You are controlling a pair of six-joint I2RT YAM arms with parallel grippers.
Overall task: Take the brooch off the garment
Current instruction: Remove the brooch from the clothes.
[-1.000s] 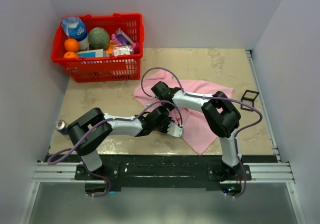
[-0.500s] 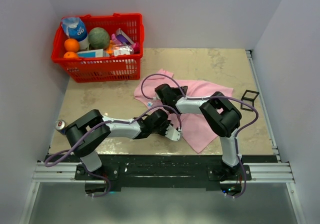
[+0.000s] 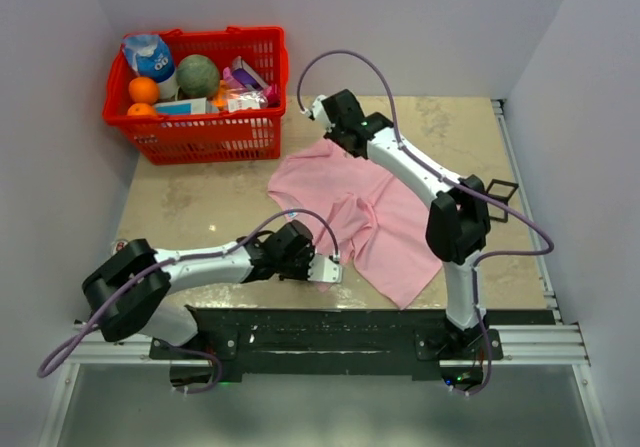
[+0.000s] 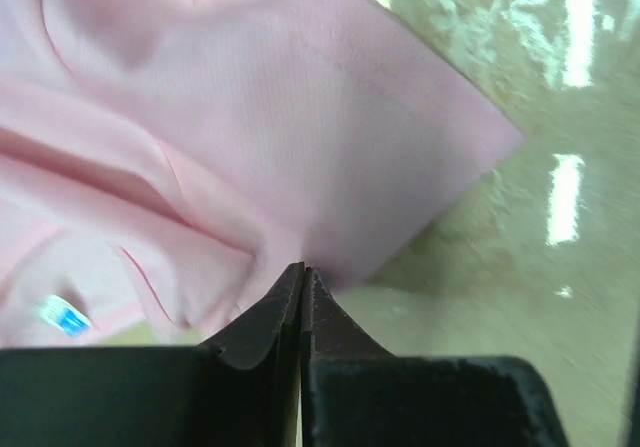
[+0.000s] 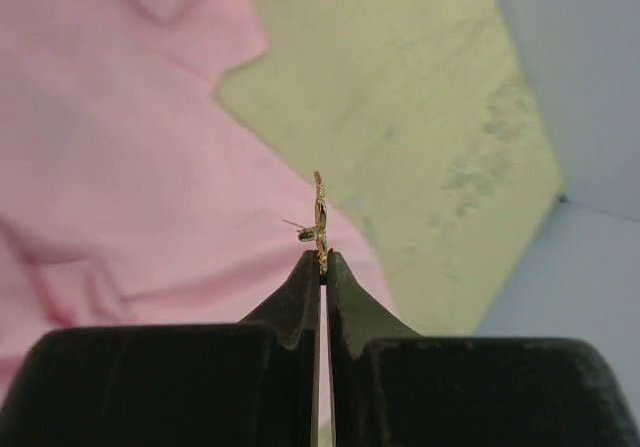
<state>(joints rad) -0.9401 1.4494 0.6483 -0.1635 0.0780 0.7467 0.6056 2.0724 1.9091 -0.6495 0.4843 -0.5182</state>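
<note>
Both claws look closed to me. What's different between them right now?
The left claw pinches the edge of the pink shirt; the right claw pinches only the tiny gold brooch, clear of the cloth. The left is at the table's near edge; the right reaches far out, by the red basket. Both are shut tight.

the brooch (image 5: 320,217) shows only edge-on, too small to find from above. the garment (image 4: 250,147) overruns the left wrist view.

Soft, even overhead light, faint shadows. Right of the shirt (image 4: 330,137), white glare streaks the table (image 4: 470,277), slightly smeared. The brooch (image 5: 320,217) is sharp; the shirt behind it blurs.
</note>
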